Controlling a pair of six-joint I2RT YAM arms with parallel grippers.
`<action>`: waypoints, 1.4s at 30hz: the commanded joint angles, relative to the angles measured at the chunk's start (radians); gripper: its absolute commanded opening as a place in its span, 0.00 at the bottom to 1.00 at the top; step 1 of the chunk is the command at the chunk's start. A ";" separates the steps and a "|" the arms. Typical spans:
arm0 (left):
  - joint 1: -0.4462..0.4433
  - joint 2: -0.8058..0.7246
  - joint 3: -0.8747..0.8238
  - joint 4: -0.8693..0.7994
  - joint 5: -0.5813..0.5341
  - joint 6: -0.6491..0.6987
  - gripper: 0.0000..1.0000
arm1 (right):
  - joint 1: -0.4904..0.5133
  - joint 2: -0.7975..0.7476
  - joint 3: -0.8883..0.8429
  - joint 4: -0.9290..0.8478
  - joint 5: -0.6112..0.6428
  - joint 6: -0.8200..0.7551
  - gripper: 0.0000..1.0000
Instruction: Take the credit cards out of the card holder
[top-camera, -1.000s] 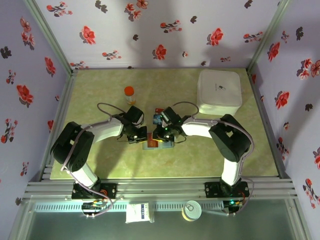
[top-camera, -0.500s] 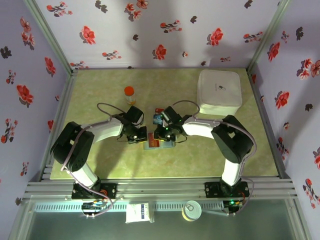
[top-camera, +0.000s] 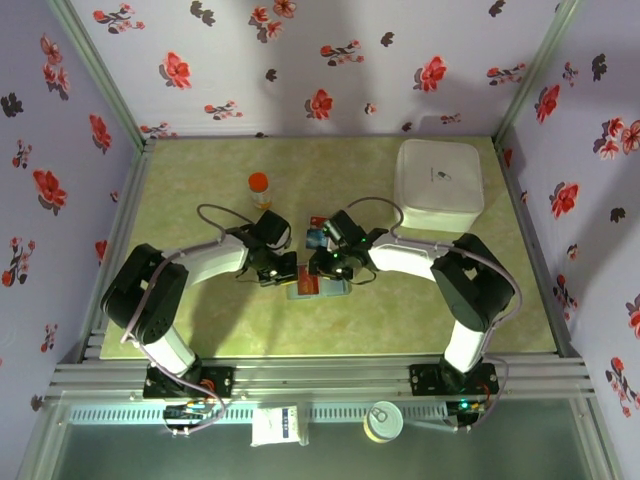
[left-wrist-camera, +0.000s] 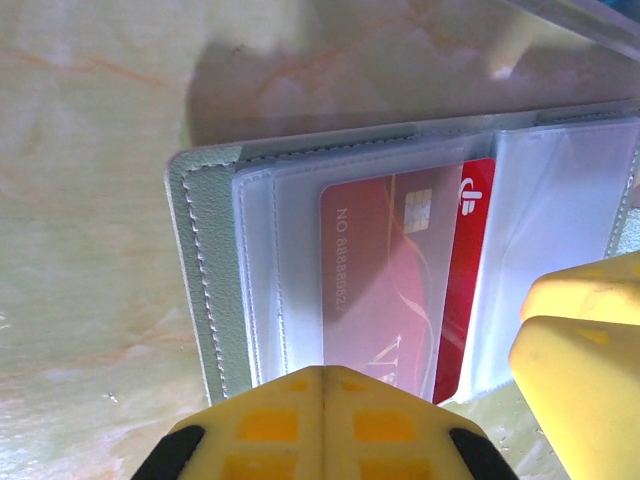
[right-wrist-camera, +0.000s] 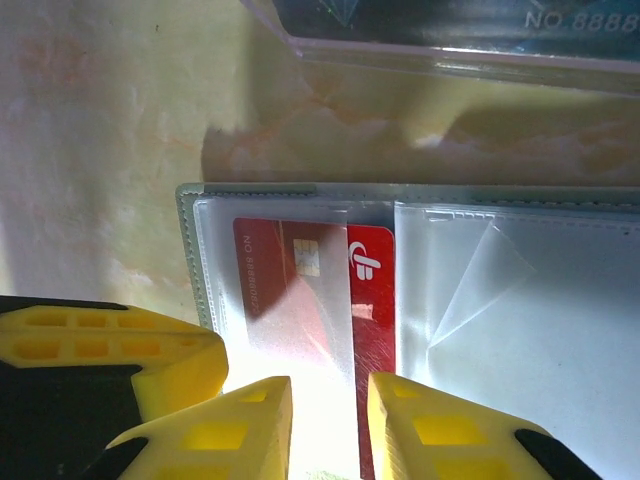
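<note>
The card holder (top-camera: 335, 290) lies open on the table between both grippers, its grey-green stitched edge (left-wrist-camera: 205, 270) on the left. A red credit card (left-wrist-camera: 385, 270) sits in its left clear pocket, one bare red strip (right-wrist-camera: 372, 300) sticking out past the pocket's edge. My left gripper (left-wrist-camera: 323, 378) is shut, its tips resting over the pocket's near edge. My right gripper (right-wrist-camera: 328, 405) is open, its fingers either side of the pocket's edge and the red strip. The right pocket (right-wrist-camera: 510, 300) looks empty. Another blue card (top-camera: 314, 238) lies just behind the holder.
A clear plastic sheet (right-wrist-camera: 430, 55) covers the blue card behind the holder. An orange-capped bottle (top-camera: 259, 188) stands at the back left, a big white rounded box (top-camera: 440, 185) at the back right. Both grippers' fingers crowd together at the holder's near edge.
The right arm has shifted slightly right and its gripper has risen a little. The left gripper has stayed on the holder's left panel.
</note>
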 joint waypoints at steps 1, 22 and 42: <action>-0.004 0.030 0.016 0.009 0.027 0.003 0.00 | 0.003 -0.021 -0.013 -0.021 0.024 -0.010 0.27; 0.000 0.061 0.004 -0.018 0.010 0.022 0.00 | -0.004 0.051 -0.021 -0.010 -0.002 -0.008 0.28; 0.007 0.059 -0.004 -0.018 0.009 0.020 0.00 | -0.026 0.003 -0.113 0.192 -0.087 0.071 0.25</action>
